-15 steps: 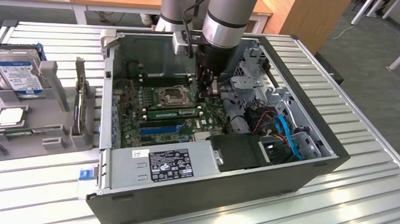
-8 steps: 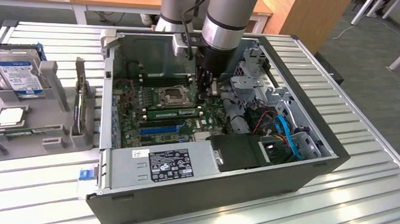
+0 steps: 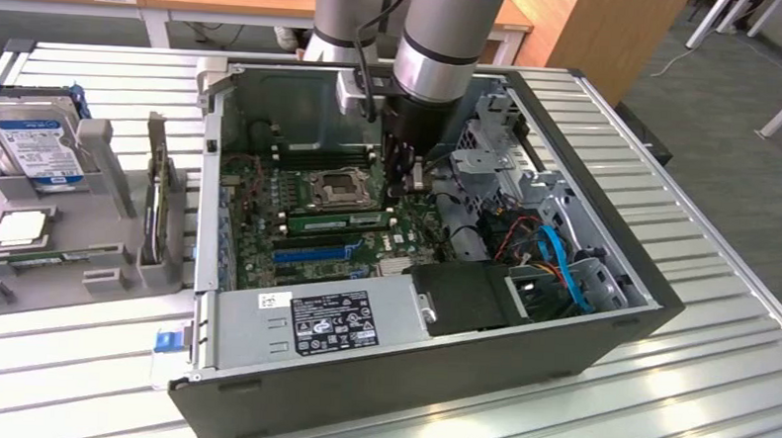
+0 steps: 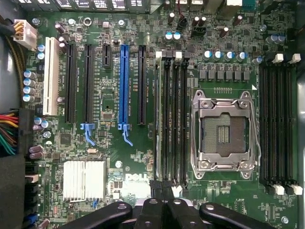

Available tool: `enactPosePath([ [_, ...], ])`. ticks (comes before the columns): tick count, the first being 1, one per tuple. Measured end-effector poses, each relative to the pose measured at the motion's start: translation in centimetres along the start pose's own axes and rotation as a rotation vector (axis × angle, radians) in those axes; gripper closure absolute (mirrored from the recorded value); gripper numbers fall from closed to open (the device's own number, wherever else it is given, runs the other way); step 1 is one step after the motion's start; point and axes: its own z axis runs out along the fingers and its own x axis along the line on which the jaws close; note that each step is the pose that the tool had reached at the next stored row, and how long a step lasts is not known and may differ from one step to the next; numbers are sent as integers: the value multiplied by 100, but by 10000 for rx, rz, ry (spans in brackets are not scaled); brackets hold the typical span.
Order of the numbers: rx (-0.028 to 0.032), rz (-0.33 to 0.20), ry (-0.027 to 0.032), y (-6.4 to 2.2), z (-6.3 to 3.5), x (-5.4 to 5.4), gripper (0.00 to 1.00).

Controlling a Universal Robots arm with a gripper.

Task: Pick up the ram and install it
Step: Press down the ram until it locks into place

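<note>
The ram (image 3: 340, 218), a long green stick, stands on edge in a memory slot beside the empty processor socket (image 3: 336, 187) on the motherboard inside the open computer case (image 3: 491, 362). My gripper (image 3: 407, 183) reaches down into the case near the stick's end on the exterior view's right. In the wrist view the black fingers (image 4: 151, 210) are pressed together just above the end of the four black memory slots (image 4: 171, 119), next to the socket (image 4: 224, 133). The gripper (image 4: 164, 207) is shut, with nothing showing between its fingers.
A grey holder (image 3: 112, 266) on the exterior view's left carries a hard drive (image 3: 31, 149), a square silver processor chip (image 3: 21, 228) and a thin green strip (image 3: 60, 257). In the case, a power supply (image 3: 320, 320) sits at the front, with drive cages and blue cables (image 3: 561, 266) alongside.
</note>
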Motion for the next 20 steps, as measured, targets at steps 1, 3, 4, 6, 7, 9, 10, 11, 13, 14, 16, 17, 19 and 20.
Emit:
enactPosePath([
  [1, 0, 0, 0, 0, 6, 0, 90],
  [3, 0, 0, 0, -1, 19, 0, 90],
  [4, 0, 0, 0, -1, 24, 0, 90],
  [6, 0, 0, 2, -1, 28, 1, 90],
  [7, -1, 0, 2, -1, 28, 1, 90],
  [9, 0, 0, 1, -1, 29, 1, 90],
  [10, 0, 0, 0, -2, 29, 0, 90],
  [11, 0, 0, 0, -2, 29, 0, 90],
  [13, 1, 1, -3, -2, 31, -1, 90],
  [14, 1, 0, -3, -2, 32, -3, 90],
  [16, 0, -1, 0, -2, 32, -5, 90],
  [17, 0, 0, 0, -2, 31, -5, 90],
  [19, 0, 0, 0, -2, 32, -5, 90],
  [20, 0, 1, 0, -1, 32, -6, 90],
])
